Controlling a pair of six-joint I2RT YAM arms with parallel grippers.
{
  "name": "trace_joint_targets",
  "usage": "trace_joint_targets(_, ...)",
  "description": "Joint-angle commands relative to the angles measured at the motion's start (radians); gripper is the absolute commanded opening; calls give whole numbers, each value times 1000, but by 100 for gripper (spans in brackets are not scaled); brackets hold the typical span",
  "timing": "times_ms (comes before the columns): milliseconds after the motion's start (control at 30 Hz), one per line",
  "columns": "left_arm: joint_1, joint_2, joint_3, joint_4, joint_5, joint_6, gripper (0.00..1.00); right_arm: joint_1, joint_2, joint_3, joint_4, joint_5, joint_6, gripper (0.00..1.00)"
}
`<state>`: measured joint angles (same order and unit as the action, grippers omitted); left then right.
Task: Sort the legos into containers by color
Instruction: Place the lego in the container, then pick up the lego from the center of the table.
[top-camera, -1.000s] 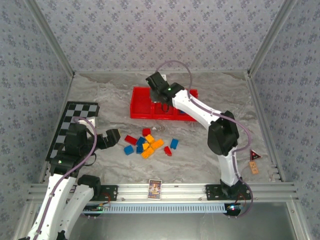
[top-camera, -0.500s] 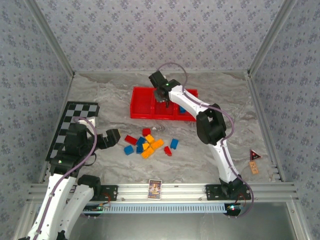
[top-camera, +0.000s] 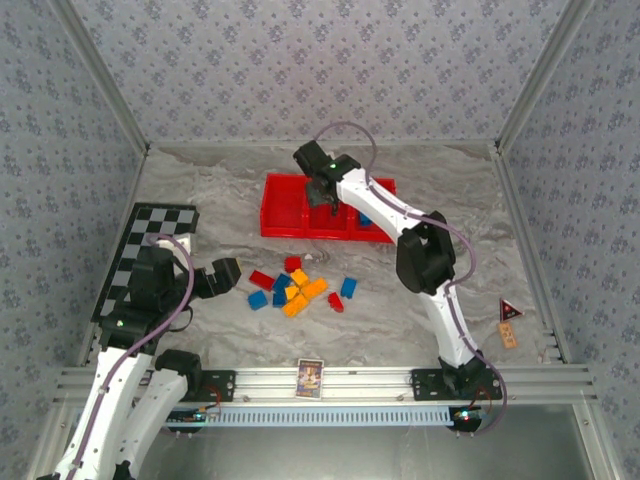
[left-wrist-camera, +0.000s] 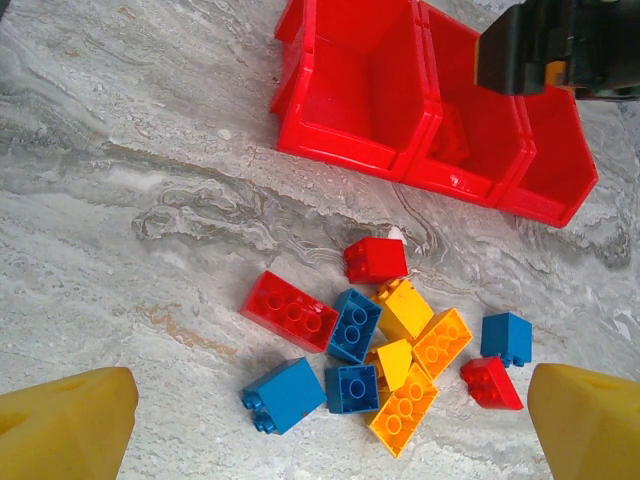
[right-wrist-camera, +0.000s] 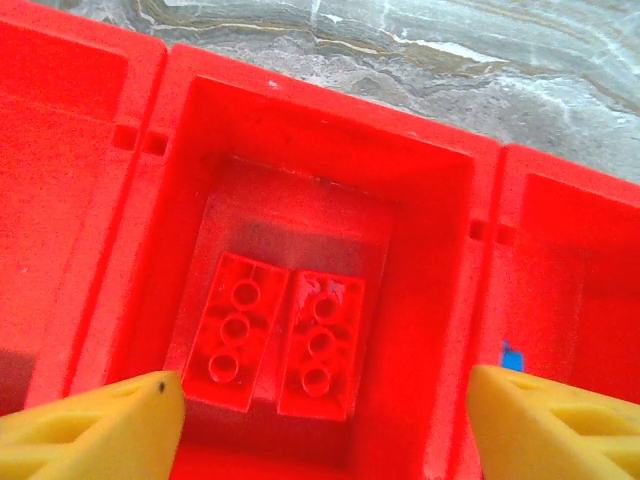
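While your right claw is hovering open and empty over the middle compartment of the red tray, two red bricks are lying inside it; your left claw is gaping empty near the loose legos

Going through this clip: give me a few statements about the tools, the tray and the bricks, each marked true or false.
1. Two red bricks lie side by side in the middle compartment of the tray. True.
2. The right tool is shut on a brick. False: its fingers stand wide apart above the middle compartment, with nothing held.
3. The loose bricks on the table are all yellow. False: the pile mixes red, blue and orange-yellow ones.
4. The left tool is open and holds nothing. True.
5. The card lies inside the tray. False: it sits at the near edge, between the two arm bases.
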<state>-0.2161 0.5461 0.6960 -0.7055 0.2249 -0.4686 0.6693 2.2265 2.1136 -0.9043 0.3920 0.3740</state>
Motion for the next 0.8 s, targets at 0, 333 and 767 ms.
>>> trace_joint_targets(0,3,5,-10,20,24,10,100,18,-139,-47,-94,58,122,85)
trace_joint_targets(333,3,18,-11,20,27,10,100,93,-484,-587,68,-26,500,98)
trace_joint_targets(767,3,38,-6,52,47,-15,100,262,-578,-962,169,-2,955,87)
